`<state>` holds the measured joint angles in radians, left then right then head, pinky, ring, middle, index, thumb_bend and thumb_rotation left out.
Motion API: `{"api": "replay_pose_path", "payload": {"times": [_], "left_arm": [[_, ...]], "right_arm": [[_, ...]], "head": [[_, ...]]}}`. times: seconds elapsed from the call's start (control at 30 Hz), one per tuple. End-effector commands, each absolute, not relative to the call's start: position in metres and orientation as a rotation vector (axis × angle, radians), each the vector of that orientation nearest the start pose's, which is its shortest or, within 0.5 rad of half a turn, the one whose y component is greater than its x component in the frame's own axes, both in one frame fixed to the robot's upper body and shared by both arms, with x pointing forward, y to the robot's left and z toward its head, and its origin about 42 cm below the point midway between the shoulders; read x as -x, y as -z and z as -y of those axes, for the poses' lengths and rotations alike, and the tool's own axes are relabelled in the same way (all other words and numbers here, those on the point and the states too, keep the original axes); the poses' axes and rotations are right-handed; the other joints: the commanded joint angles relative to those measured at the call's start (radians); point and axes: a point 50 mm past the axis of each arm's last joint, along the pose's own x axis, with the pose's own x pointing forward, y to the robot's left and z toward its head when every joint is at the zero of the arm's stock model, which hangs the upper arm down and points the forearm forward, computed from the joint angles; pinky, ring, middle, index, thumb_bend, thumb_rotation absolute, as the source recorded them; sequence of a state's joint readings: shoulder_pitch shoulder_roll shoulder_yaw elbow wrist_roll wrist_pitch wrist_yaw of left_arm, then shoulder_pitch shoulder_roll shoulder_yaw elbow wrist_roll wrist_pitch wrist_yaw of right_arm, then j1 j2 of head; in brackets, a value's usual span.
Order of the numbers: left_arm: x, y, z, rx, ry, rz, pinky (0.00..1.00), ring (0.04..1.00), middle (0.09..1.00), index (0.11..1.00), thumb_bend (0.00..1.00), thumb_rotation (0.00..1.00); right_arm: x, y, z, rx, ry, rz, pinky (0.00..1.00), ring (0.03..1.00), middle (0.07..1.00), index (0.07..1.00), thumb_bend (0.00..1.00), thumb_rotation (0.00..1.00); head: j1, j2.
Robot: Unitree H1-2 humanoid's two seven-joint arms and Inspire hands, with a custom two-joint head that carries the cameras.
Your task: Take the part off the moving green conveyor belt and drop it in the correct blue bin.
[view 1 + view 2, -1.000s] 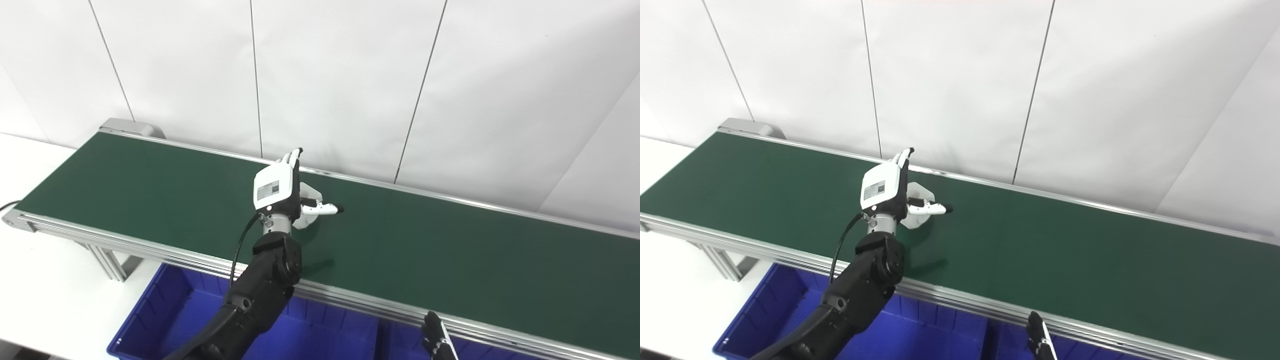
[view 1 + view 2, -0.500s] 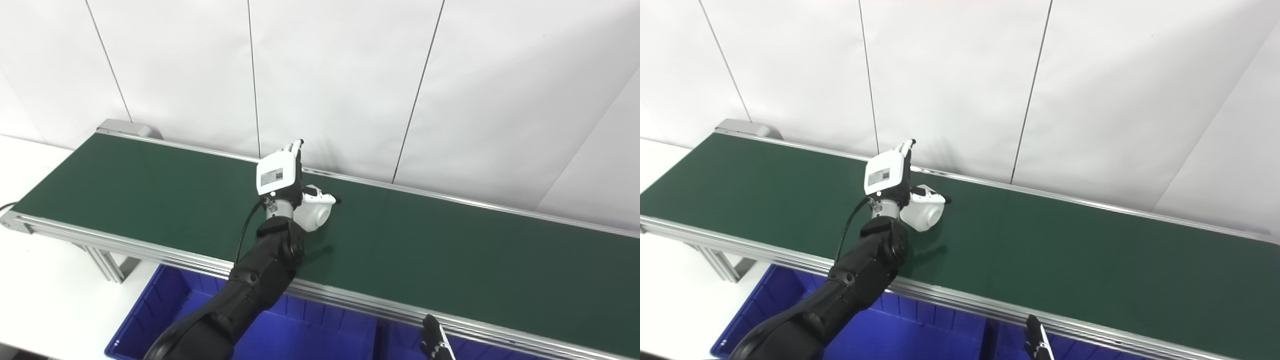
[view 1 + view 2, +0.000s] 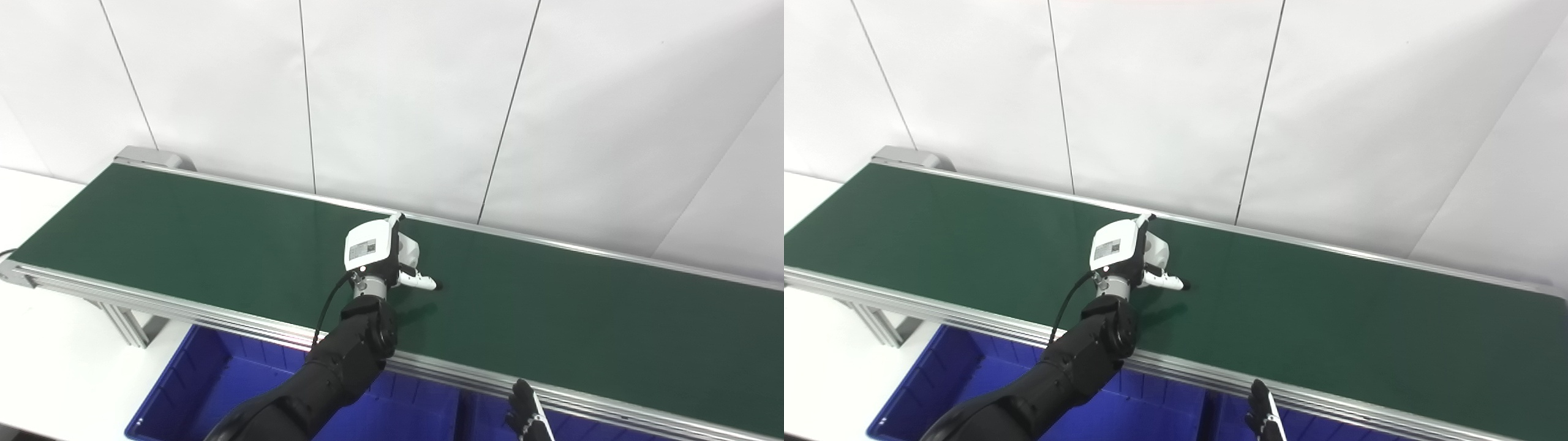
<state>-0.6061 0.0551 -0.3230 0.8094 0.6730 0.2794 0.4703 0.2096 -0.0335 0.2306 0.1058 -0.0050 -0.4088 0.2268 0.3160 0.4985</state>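
We are judging the white plastic part (image 3: 409, 250) to be light, rigid and smooth, so likely slippery, best taken across its rounded body; it is lying on the green conveyor belt (image 3: 184, 233), mostly hidden behind our left hand (image 3: 375, 252). We are reaching that hand over the belt, back toward the cameras, thumb jutting right; we cannot tell whether its fingers are clamped on the part; our right hand (image 3: 1265, 416) is waiting low by the blue bin (image 3: 202, 383), only its fingertips showing.

- Green conveyor belt (image 3: 551, 318) lies bare to the right of the left hand (image 3: 373, 251), wide open for a pass.
- Belt's left stretch is open too.
- White wall (image 3: 398, 92) rises right behind the far rail, blocking reach beyond.
- Blue bin (image 3: 202, 392) sits open-topped below the near rail (image 3: 184, 306).
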Motion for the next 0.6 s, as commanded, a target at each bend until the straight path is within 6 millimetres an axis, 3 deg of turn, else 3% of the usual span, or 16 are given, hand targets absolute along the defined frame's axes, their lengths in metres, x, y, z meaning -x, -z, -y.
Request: {"api": "replay_pose_path", "payload": {"times": [0.0,0.1,0.17,0.2,0.23,0.27,0.43,0.57], "left_arm": [[-0.451,-0.103,-0.150,-1.095,-0.084,-0.053,0.61,0.745,0.809,0.839,0.97,0.37],[-0.450,-0.103,-0.151,-1.125,-0.070,-0.056,0.52,0.668,0.775,0.787,0.97,0.28],[-0.449,-0.102,-0.153,-1.091,-0.129,-0.006,0.40,0.516,0.653,0.689,0.92,0.08],[-0.448,-0.102,-0.154,-1.080,-0.158,0.018,0.33,0.431,0.532,0.607,0.72,0.04],[-0.448,-0.101,-0.155,-1.078,-0.180,0.039,0.28,0.367,0.453,0.553,0.60,0.02],[-0.448,-0.101,-0.156,-1.079,-0.192,0.052,0.26,0.341,0.415,0.526,0.54,0.01],[-0.452,-0.111,-0.158,-1.073,-0.226,0.113,0.30,0.379,0.469,0.529,0.50,0.00],[-0.452,-0.114,-0.157,-1.074,-0.234,0.130,0.29,0.372,0.459,0.533,0.50,0.00]], "right_arm": [[-0.199,-0.058,0.155,-0.008,-0.406,0.189,0.95,0.989,1.000,1.000,1.00,1.00],[-0.200,-0.058,0.154,-0.007,-0.409,0.191,0.94,0.986,1.000,1.000,1.00,1.00],[-0.199,-0.058,0.153,-0.008,-0.412,0.191,0.93,0.983,1.000,1.000,1.00,1.00],[-0.199,-0.058,0.153,-0.009,-0.413,0.191,0.93,0.983,1.000,1.000,1.00,1.00],[-0.198,-0.059,0.153,-0.010,-0.414,0.190,0.93,0.980,1.000,1.000,1.00,1.00],[-0.198,-0.059,0.153,-0.011,-0.414,0.189,0.93,0.979,1.000,1.000,1.00,1.00],[-0.198,-0.059,0.154,-0.019,-0.416,0.191,0.90,0.970,1.000,1.000,1.00,1.00],[-0.197,-0.060,0.153,-0.025,-0.416,0.191,0.88,0.959,0.997,1.000,1.00,1.00]], "head": [[0.001,0.003],[-0.003,0.002],[-0.006,0.005],[-0.006,0.005],[-0.007,0.007],[-0.007,0.007],[-0.004,0.010],[-0.007,0.011]]}}
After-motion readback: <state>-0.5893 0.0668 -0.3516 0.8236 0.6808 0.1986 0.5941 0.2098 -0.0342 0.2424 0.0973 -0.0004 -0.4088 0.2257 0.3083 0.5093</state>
